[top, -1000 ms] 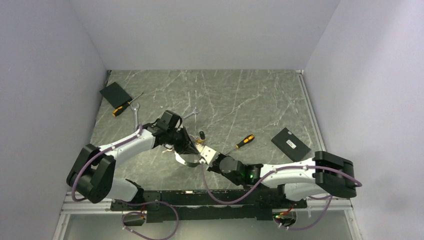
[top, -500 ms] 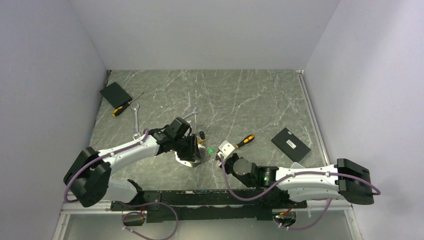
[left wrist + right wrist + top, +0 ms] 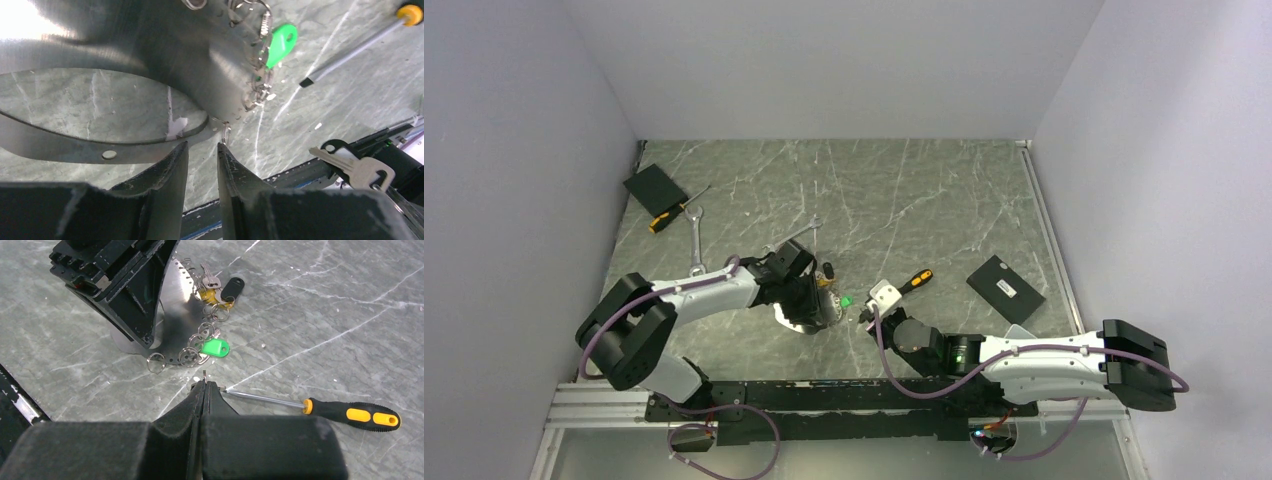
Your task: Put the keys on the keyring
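The keyring is a wide silver metal band lying on the table, with several small split rings along its edge. A green key hangs at that edge. In the right wrist view the green key, a yellow key and a black key lie by the keyring. My left gripper is slightly open, its tips at the band's edge with nothing between them. My right gripper is shut on a silver key, whose thin edge pokes out at the tips.
An orange-and-black screwdriver lies just right of the keys. A black box sits at the right, another at the far left with a small screwdriver. Two wrenches lie behind the left arm.
My right gripper has drawn back to the right, away from the left gripper and the keyring. The left gripper has shifted lower. The green key now shows between them.
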`<state>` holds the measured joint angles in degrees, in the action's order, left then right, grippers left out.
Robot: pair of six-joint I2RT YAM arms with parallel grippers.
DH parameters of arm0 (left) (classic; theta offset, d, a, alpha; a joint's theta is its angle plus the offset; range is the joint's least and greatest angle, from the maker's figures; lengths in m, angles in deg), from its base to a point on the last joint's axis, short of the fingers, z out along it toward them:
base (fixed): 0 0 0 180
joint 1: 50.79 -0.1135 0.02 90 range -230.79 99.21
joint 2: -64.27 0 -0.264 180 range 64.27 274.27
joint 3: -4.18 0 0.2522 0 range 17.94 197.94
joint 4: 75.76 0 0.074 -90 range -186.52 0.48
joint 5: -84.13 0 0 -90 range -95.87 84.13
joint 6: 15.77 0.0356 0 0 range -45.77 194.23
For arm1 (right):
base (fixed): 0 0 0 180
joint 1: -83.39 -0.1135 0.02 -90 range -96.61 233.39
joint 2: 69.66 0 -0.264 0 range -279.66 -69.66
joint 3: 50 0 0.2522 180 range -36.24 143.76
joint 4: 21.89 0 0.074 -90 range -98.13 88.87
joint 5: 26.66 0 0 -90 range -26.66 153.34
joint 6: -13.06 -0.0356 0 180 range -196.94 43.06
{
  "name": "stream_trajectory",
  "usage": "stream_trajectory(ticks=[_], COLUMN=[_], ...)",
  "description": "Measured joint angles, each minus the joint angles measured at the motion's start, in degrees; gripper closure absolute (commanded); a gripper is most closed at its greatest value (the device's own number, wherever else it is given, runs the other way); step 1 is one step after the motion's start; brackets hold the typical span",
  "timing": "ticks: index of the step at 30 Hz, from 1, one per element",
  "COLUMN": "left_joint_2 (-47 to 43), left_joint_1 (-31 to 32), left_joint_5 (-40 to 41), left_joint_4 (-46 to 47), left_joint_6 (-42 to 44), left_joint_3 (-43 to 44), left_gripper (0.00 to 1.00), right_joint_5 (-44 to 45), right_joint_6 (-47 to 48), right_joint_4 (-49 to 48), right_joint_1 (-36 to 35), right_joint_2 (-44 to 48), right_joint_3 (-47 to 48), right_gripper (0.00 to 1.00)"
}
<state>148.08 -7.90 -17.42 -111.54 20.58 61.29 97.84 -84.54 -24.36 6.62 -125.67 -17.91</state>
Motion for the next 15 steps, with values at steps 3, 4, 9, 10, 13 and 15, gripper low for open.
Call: stream_trajectory(ticks=[3,4,9,10,13,15], left_joint_2=[2.1,2.7,3.8,3.9,4.0,4.0], left_joint_1=[0.0,0.0,0.3,0.4,0.7,0.8], left_joint_5=[0.3,0.4,0.5,0.5,0.9,1.2], left_joint_4=[0.1,0.1,0.3,0.3,0.1,-0.1], left_joint_6=[-0.3,-0.3,-0.7,-0.8,-1.3,-1.6], left_joint_3=[0.2,0.2,1.3,1.7,2.6,2.9], left_gripper=[0.68,0.68,0.68,0.68,0.68,0.68], right_joint_5=[0.0,0.0,0.0,0.0,0.0,0.0], right_joint_6=[-0.4,-0.4,-0.4,-0.4,-0.4,-0.4], right_joint_4=[0.2,0.2,0.2,0.2,0.2,0.2], right_joint_1=[0.0,0.0,0.0,0.0,0.0,0.0], right_joint_2=[0.0,0.0,0.0,0.0,0.0,0.0], right_joint_3=[-0.3,-0.4,-0.4,-0.4,-0.4,-0.4], right_gripper=[1.0,1.0,1.0,1.0,1.0,1.0])
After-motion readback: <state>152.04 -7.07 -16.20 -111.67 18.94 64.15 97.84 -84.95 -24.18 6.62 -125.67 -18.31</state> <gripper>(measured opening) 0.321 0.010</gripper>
